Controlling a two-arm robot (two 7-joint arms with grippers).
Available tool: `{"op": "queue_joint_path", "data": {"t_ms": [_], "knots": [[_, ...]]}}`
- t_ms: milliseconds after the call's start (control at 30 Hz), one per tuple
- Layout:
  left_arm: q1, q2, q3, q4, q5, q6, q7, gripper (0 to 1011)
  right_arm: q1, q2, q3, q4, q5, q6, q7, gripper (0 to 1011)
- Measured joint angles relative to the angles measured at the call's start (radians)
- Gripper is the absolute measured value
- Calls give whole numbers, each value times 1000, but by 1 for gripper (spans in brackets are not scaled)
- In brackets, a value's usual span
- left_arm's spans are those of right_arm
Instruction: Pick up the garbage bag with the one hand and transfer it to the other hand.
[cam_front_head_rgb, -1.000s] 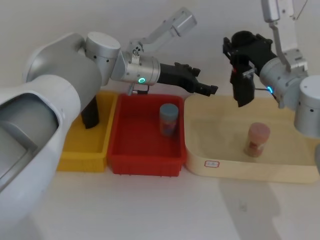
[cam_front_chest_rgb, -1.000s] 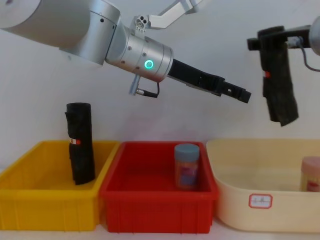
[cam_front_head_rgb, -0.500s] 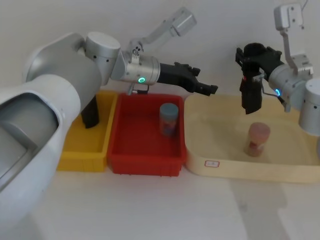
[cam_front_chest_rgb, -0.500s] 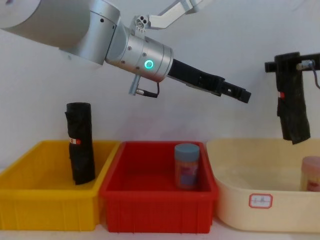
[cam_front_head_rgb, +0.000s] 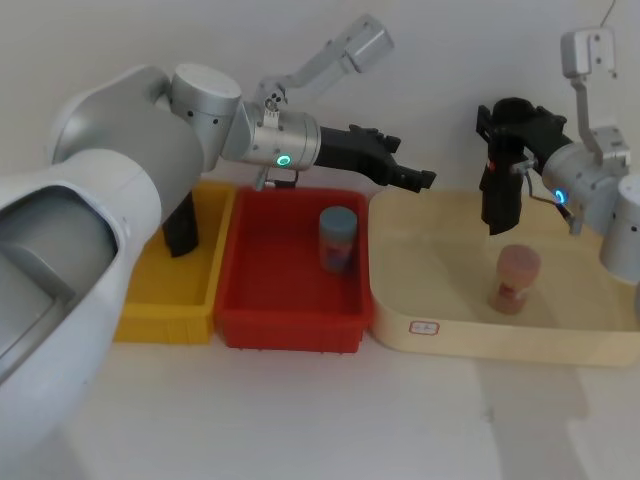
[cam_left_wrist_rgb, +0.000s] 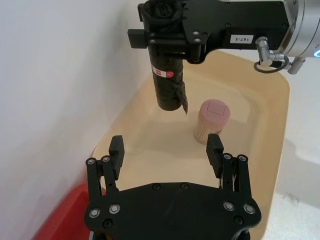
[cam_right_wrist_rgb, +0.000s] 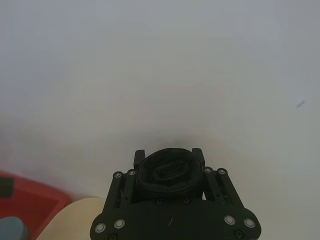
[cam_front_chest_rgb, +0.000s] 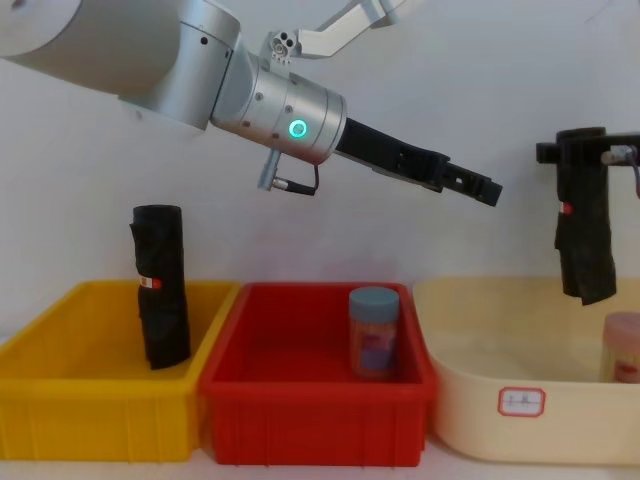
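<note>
Right now the garbage bag is hanging upright over the cream tub, clenched at its top by the right tool; the left tool (released, jaws spread) is pointing toward it, well apart.

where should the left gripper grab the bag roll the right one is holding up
Probably the bare lower half of the garbage bag, below its red-and-white label. The right gripper clamps the top end and the roll hangs upright over the cream tub. The left gripper, open, could come in level, from the side.
</note>
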Motion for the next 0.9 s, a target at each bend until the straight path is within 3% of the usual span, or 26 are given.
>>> {"op": "queue_joint_path", "data": {"t_ms": [367,900], "knots": [[0,0,0,0,0,0,0,1002,-61,6,19,-55,6,-49,-9,552],[0,0,0,0,0,0,0,1002,-99,9,32,-97,7,-75,-18,964]]}}
